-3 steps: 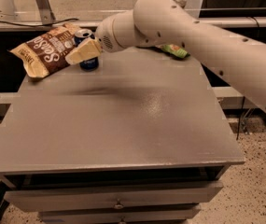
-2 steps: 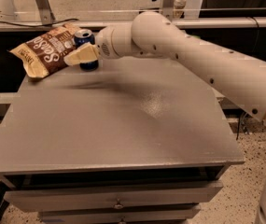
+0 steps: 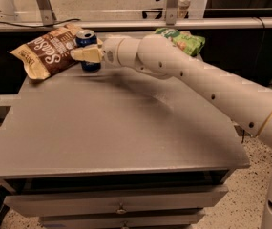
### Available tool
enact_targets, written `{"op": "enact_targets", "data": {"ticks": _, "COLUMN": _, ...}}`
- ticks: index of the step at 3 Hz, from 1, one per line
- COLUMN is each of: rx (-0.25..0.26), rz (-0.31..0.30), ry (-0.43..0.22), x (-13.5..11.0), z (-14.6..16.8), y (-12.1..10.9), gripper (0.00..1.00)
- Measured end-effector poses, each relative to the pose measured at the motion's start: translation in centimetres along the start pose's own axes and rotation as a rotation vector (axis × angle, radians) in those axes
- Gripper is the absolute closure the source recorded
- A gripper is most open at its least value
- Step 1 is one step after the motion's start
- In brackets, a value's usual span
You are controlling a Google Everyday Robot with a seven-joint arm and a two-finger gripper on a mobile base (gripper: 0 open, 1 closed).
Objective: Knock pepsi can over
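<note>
The small dark blue metal pepsi can (image 3: 87, 39) stands at the far left of the flat grey table top (image 3: 116, 132), near its back edge. Its long axis runs up and down, and its silver lid with a dark opening faces upward, perhaps leaning a touch to the left. Only the upper band under the lid and a strip of the lower blue body show, since the middle is covered. No logo can be made out on the parts that show. The cream-coloured gripper (image 3: 81, 55) lies level across the front of the can at mid height, its tip pointing left, and it looks to be against the can's side. The gripper is open, though just how far cannot be told, nor whether it has hold of anything. The thick white jointed robot arm (image 3: 197, 78) reaches in from the lower right across the table to it. The crumpled brown chip bag with white lettering (image 3: 42, 51) lies just left of the can, touching or nearly touching it. The green snack bag (image 3: 185, 39) sits at the back edge, well to the can's right, behind the arm.
</note>
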State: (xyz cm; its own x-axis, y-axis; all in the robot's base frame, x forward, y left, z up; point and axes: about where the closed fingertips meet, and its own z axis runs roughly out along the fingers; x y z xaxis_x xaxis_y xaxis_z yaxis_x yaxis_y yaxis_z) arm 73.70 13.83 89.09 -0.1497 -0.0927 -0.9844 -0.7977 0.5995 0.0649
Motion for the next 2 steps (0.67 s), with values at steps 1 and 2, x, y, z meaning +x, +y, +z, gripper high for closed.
{"op": "enact_targets", "data": {"ticks": 1, "rx": 0.011, "rz": -0.013, "ry": -0.028, "x": -0.8, "z": -0.2, "y": -0.5, "gripper": 0.41}}
{"op": "enact_targets", "data": {"ticks": 2, "rx": 0.012, "rz": -0.051, "ry": -0.01, "x": -2.5, "z": -1.4, "y": -0.2, "gripper": 0.64}}
